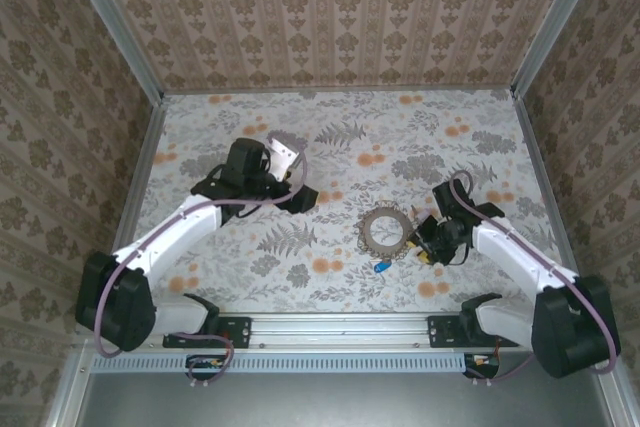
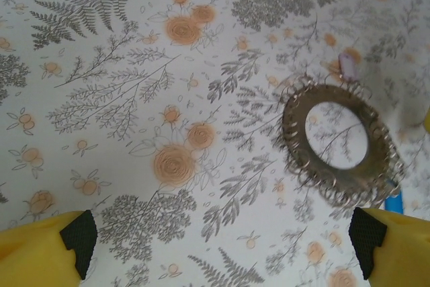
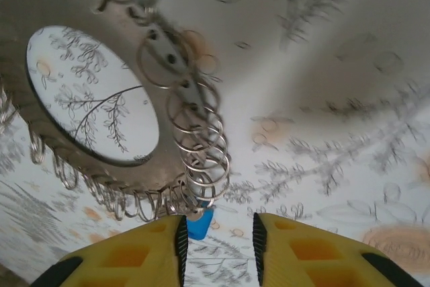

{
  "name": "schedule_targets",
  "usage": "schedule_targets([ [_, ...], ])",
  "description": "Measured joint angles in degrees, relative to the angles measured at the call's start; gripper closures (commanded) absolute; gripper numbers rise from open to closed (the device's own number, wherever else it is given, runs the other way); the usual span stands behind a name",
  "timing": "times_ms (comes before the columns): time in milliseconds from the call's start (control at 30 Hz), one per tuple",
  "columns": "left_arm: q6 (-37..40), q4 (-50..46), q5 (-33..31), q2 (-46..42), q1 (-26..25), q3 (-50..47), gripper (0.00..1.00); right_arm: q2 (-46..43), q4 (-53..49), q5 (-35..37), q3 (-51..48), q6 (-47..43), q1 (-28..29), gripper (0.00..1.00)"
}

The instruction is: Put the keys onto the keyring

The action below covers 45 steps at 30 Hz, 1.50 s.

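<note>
The right pincer (image 3: 220,228), at the lower centre, is standing narrowly parted beside the blue key (image 3: 199,225) just below the keyring (image 3: 74,5); I cannot tell if it is holding anything. The left pincer (image 2: 223,236) is gaping wide, empty.

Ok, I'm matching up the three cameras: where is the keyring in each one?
Top external: the keyring lies right of centre on the table.
Left wrist: right side, about mid-height.
Right wrist: upper left, close up and blurred.
Shared landmark: the blue key just off its rim.
</note>
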Motion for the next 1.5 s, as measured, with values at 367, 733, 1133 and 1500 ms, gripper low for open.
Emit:
schedule_targets([
  [367,8.02,5.66,1.92,-1.95,-0.85,-2.27,0.00,8.68,-2.27,13.51,7.15,-23.71,5.92,0.72],
  [733,7.50,9.20,1.40,-4.24,-1.18,-4.31,0.00,13.94,-4.55,17.53,10.08,-33.16,14.93,0.70],
  [1133,6.45,11.69,-3.45,-7.54,-1.44,-6.21,0.00,19.02,-5.62,24.90,11.89,-34.73,24.50,0.68],
  [1500,6.47,11.69,-5.07,-9.22,-1.44,-6.32,0.00,20.61,-4.81,30.10,12.20,-33.40,26.49,0.70],
])
